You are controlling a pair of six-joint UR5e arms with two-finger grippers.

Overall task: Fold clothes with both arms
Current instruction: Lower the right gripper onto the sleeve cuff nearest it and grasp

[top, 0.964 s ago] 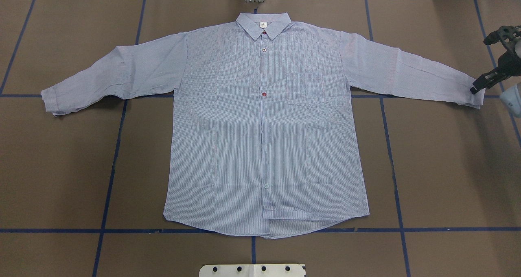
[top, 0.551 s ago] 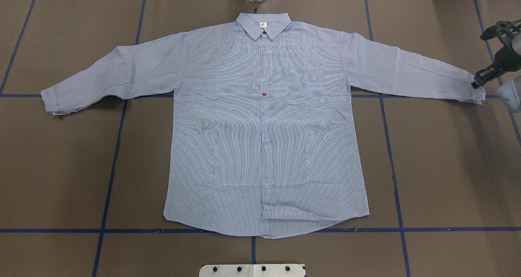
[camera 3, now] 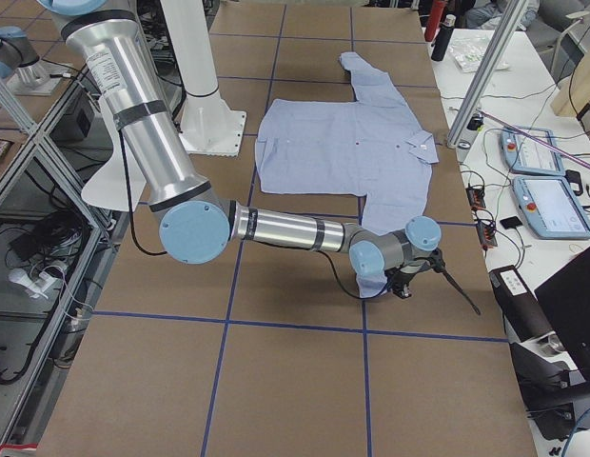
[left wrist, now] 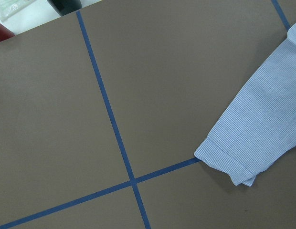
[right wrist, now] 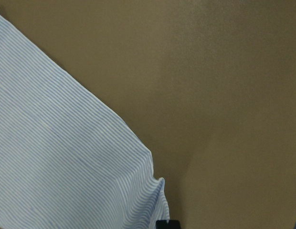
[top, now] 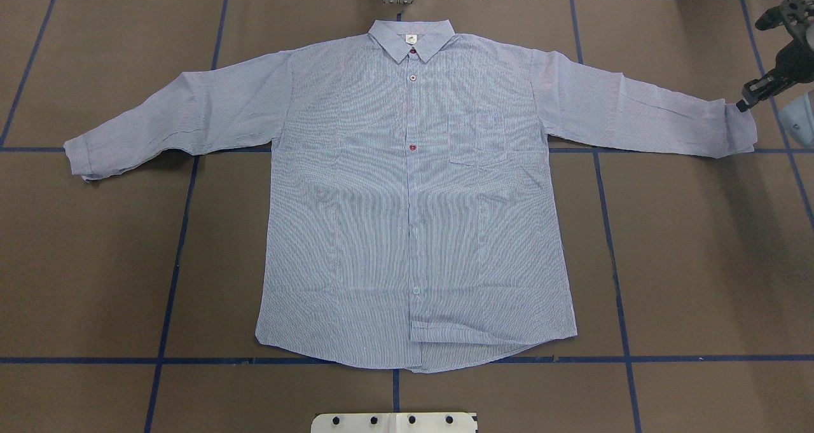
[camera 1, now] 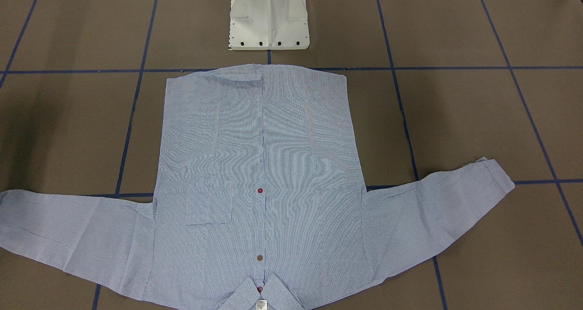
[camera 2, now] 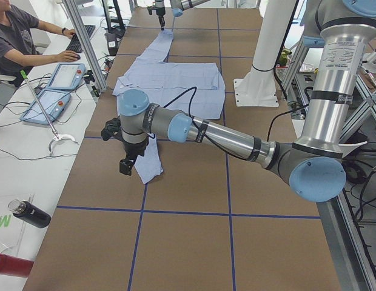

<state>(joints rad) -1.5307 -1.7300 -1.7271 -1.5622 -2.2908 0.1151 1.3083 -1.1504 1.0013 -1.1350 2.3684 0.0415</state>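
Note:
The light blue striped shirt (top: 413,198) lies flat and face up on the brown table, collar at the far side and both sleeves spread out. My right gripper (top: 741,106) is at the far corner of the right-side cuff (top: 738,131), its fingers together on the cloth. The right wrist view shows that sleeve (right wrist: 67,167) running down to a black fingertip (right wrist: 167,223). My left gripper (camera 2: 124,167) hangs over the other cuff (left wrist: 234,162) and shows only in the exterior left view. I cannot tell whether it is open or shut.
The white pedestal base (camera 1: 268,18) stands at the near edge by the shirt's hem. Blue tape lines (top: 178,261) grid the table. A person (camera 2: 18,36) sits at a side bench with pendants (camera 2: 48,100) and a black bottle (camera 2: 30,213).
My right gripper has moved toward the far side of the table. The right cuff has gone with it, so that sleeve now bends and creases at the cuff. The rest of the shirt has not moved.

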